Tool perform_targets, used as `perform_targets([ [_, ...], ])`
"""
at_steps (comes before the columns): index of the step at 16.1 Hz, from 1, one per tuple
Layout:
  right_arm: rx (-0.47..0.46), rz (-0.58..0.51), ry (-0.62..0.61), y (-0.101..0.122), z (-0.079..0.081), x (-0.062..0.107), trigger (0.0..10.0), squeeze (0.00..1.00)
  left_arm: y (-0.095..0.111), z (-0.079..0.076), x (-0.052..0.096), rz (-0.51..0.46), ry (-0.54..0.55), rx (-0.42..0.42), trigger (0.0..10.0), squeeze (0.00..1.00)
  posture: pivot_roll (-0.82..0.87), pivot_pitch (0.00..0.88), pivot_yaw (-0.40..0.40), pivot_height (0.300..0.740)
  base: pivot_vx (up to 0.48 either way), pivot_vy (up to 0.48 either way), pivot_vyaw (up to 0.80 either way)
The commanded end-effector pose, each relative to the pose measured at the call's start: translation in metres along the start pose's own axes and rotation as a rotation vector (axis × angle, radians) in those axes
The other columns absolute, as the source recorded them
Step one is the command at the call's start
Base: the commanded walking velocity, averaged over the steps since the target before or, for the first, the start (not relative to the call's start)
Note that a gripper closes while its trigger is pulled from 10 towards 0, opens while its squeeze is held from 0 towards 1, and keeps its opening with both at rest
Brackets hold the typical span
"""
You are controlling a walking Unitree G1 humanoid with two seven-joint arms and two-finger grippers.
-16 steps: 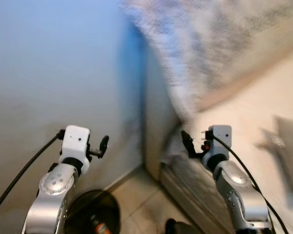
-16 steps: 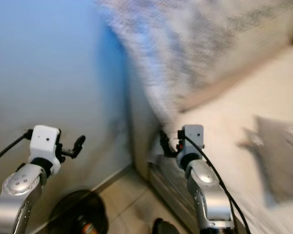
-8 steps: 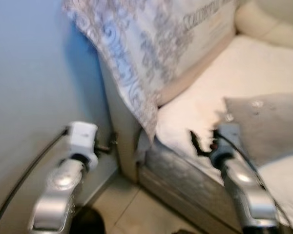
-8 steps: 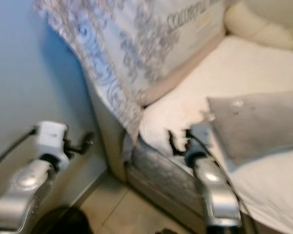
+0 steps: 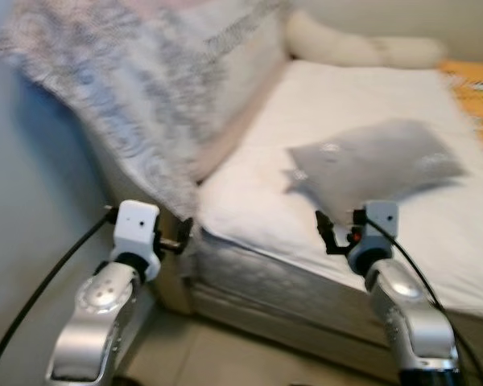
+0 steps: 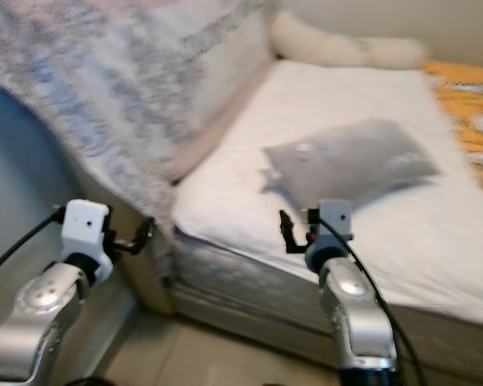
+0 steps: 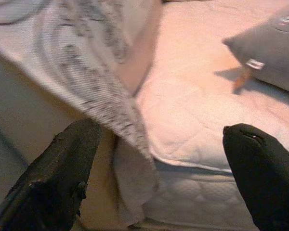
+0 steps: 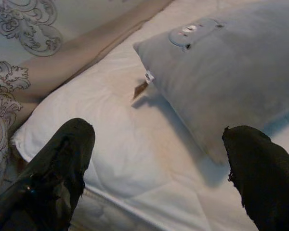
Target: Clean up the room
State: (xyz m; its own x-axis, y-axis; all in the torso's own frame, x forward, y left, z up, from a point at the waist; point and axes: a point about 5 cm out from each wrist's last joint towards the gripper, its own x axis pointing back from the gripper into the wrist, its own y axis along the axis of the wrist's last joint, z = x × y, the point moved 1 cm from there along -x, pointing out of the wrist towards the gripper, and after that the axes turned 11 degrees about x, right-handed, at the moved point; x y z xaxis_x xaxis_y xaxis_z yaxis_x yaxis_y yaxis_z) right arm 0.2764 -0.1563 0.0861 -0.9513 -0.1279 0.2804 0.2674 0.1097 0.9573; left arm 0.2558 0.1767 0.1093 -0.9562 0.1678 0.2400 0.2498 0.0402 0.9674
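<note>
grey pillow point(image 8: 231, 72) w/ small side tag, print too small to read, lying on white mattress point(image 5: 322, 104), patterned blanket point(image 5: 129, 96) beside it, left gripper point(image 7: 164, 178) & right gripper point(image 8: 154, 168) both wide open, holding nothing, hovering at mattress edge

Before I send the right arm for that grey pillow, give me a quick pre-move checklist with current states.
1. Right gripper open, nothing in it: ok.
2. Left gripper open, nothing in it: ok.
3. Grey pillow lying flat on the white mattress, ahead of the right gripper: ok.
4. Nothing lying on the pillow: ok.
5. Patterned cover draped apart from the pillow: ok.
6. Head views sharp enough to aim: not ok, blurred.
</note>
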Motion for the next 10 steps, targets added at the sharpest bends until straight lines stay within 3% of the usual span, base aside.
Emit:
perform_targets([
  [1, 0.013, -0.005, 0.003, 0.0021, 0.0009, -0.0006, 10.0, 1.0, 0.006, -0.0022, -0.0009, -0.025, -0.015, -0.005, 10.0, 0.0, 0.05, 0.0, 0.035, 0.74, 0.304, 0.0, -0.79],
  [5, 0.024, -0.011, -0.004, 0.0026, 0.0, -0.001, 10.0, 1.0, 0.0069, -0.0019, -0.001, -0.028, -0.015, -0.008, 10.0, 0.0, 0.05, 0.0, 0.035, 0.74, 0.31, 0.0, -0.74],
  [10, 0.039, -0.02, -0.005, 0.0038, -0.0005, -0.0016, 10.0, 1.0, 0.0074, -0.0011, -0.002, -0.031, -0.005, -0.015, 10.0, 0.0, 0.05, 0.0, 0.035, 0.74, 0.333, 0.0, 0.0],
])
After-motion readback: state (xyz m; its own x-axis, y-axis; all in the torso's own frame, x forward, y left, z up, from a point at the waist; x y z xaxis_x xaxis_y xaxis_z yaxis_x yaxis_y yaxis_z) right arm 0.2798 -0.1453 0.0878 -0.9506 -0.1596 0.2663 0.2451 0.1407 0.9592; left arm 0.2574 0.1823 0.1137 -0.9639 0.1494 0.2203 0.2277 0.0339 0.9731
